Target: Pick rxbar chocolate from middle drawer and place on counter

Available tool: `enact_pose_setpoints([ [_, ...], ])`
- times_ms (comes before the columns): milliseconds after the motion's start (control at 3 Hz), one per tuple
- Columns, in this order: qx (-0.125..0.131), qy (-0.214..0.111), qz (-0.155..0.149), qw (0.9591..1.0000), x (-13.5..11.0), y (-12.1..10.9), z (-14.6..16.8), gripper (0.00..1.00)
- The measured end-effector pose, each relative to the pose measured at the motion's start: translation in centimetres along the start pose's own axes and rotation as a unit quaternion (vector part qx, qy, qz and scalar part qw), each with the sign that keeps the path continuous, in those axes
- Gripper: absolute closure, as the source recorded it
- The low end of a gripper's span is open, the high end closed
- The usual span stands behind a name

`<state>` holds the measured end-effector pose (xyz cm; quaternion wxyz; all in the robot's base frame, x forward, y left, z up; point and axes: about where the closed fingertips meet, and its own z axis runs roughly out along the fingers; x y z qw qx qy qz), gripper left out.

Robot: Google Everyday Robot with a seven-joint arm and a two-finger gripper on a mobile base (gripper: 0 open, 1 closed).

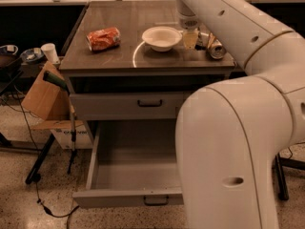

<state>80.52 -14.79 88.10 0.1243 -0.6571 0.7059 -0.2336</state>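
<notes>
The middle drawer (128,168) stands pulled out at the bottom of the cabinet. Its visible grey floor is bare, and my arm covers its right part. My gripper (189,38) hangs low over the counter (119,51), just right of a white bowl (162,37). The rxbar chocolate does not show; it may be hidden by the gripper or the arm. My white arm (228,128) fills the right side of the view.
A crushed orange can (103,38) lies on the counter's left. A gold can (216,47) lies right of the gripper. The shallower drawer (150,104) above is shut. A cardboard box (43,99), a white cup (49,53) and a green-handled stand (57,81) crowd the cabinet's left.
</notes>
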Motion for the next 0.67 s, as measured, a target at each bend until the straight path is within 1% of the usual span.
enact_pose_setpoints([
  [333, 0.003, 0.013, 0.019, 0.9997, 0.36, -0.24, -0.21, 0.00],
  [667, 0.003, 0.013, 0.019, 0.9997, 0.36, -0.24, -0.21, 0.00],
])
